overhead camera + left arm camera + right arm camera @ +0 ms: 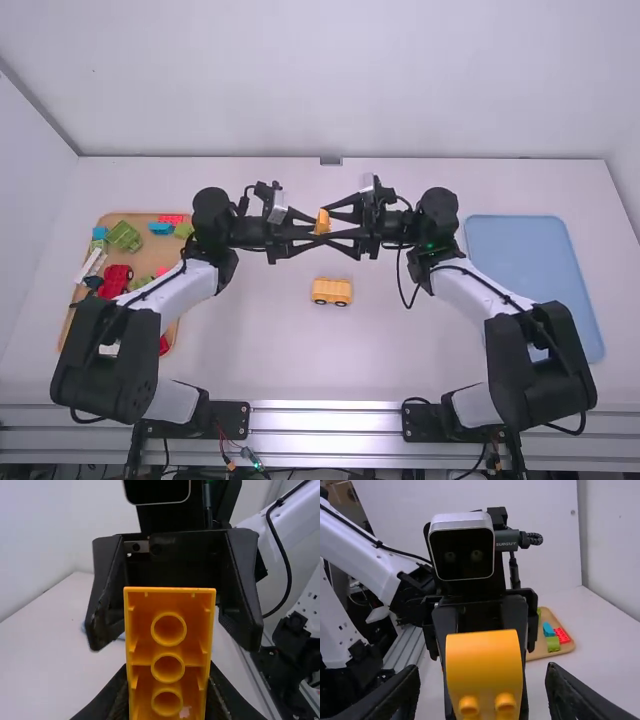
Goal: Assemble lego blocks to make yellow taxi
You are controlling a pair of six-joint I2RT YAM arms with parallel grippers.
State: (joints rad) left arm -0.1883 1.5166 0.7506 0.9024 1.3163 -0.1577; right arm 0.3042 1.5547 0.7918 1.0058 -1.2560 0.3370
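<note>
The left gripper [316,230] was clamped on the orange block [322,222]. The right gripper [328,226] stood open, its fingers [397,692] spread apart from the block's sides.

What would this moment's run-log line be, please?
left gripper: holds orange block | right gripper: open, facing it | wheeled base: on table

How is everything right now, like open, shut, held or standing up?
Left gripper: fingers shut on the orange block.
Right gripper: fingers open, around the orange block.
Orange block: held up off the table.
Wheeled orange block: standing on the table.
Brown tray: holding colourful blocks.
</note>
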